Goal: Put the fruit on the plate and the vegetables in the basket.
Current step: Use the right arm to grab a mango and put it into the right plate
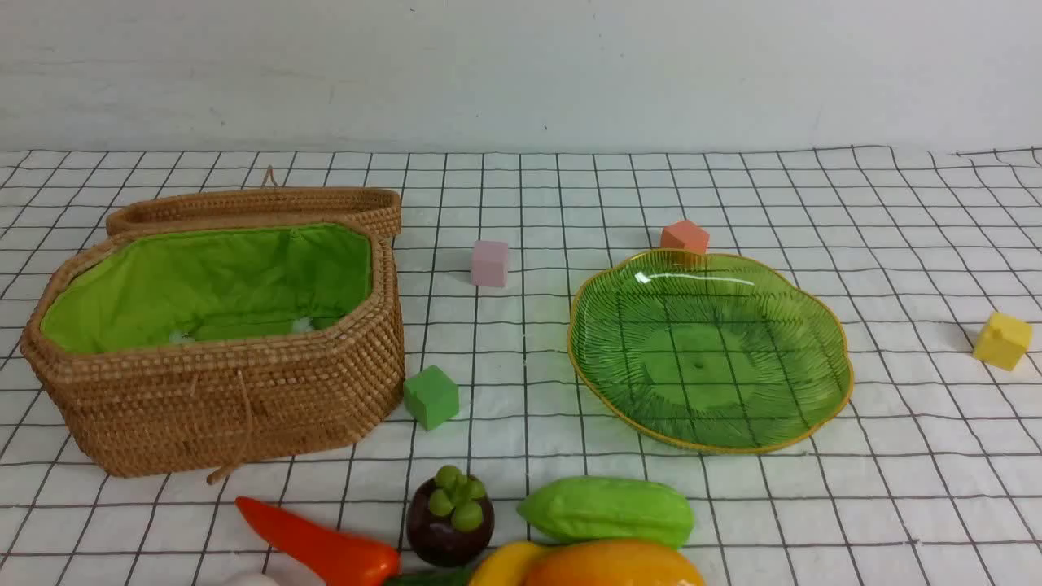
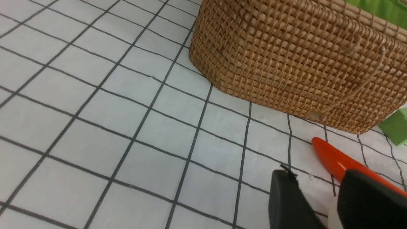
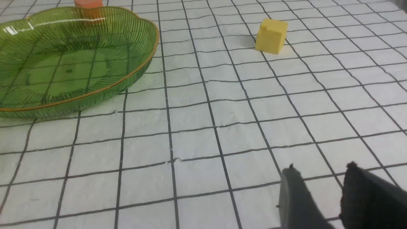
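The open basket stands at the left and the green plate at the right. Along the near edge lie the red pepper, mangosteen, green gourd, mango, a bit of banana, the radish's white end and a dark green piece. Neither gripper shows in the front view. My left gripper is open beside the pepper, with the radish showing between its fingers. My right gripper hangs open over bare cloth, apart from the plate.
Small cubes lie around: green by the basket's corner, pink at mid-table, orange behind the plate, yellow at the far right. The basket's lid lies back behind it. A checked cloth covers the table.
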